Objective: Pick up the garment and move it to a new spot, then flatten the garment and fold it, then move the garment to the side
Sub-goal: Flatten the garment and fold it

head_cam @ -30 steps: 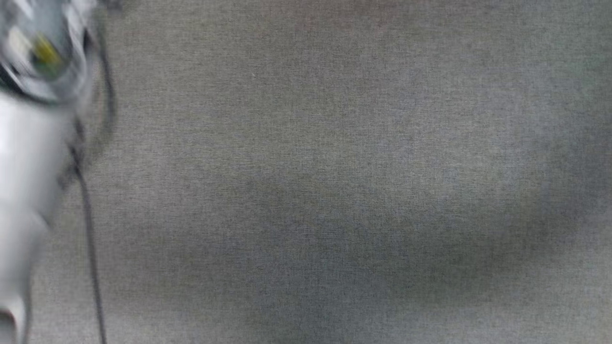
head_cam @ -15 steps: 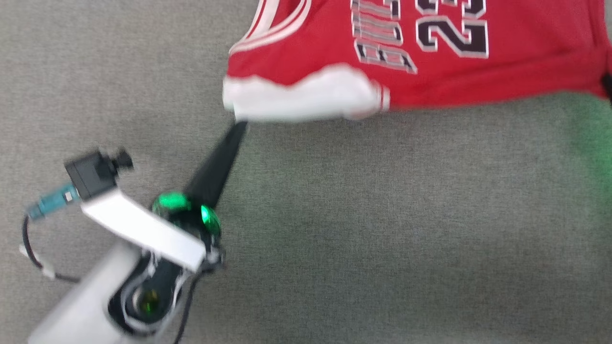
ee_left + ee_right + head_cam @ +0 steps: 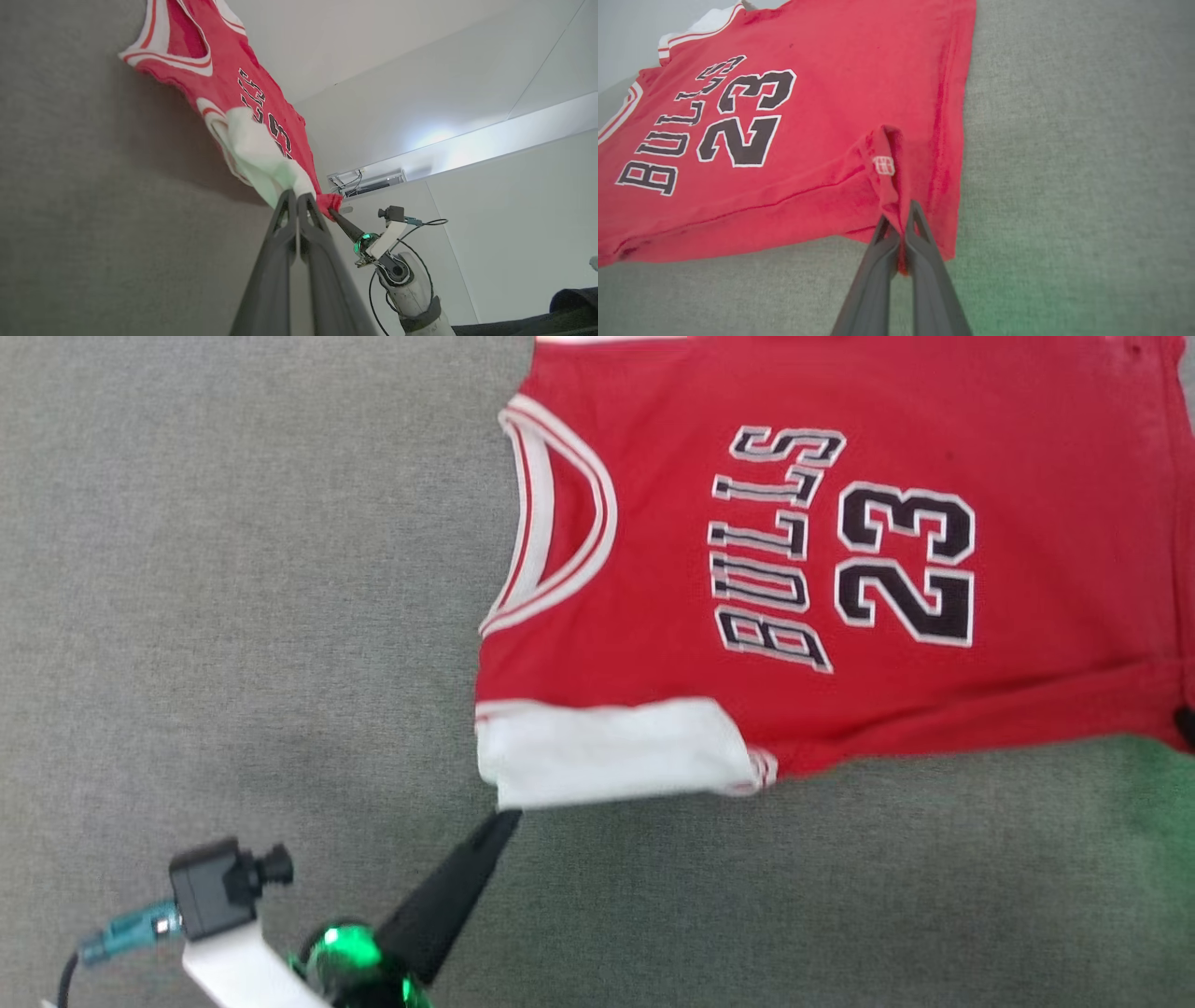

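Head camera is swinging. A second ago it was taking in bare grey counter (image 3: 233, 616) and a blurred forearm. Half a second ago it was catching just the lower strip of the shirt along the top edge. Now the garment (image 3: 653, 653) is sitting across the upper right of the head view, print facing up, collar toward the robot's left. The whole picture is shifting, so this reads as the camera's move, not the shirt's.

Left fingers (image 3: 498, 826) are staying clenched on the near corner of the white sleeve (image 3: 607, 751), the same hold as half a second ago. Right fingers (image 3: 896, 235) are pinching the red hem corner (image 3: 887, 186), with cloth rising in a small ridge above them. The garment is resting mostly flat on the counter, its near edge creased and slightly lifted between the two grips.

Judgement: the carry to a new spot is finishing and the head is following the cloth. Flattening is coming next, and the near-side crease is still needing a pull outward.
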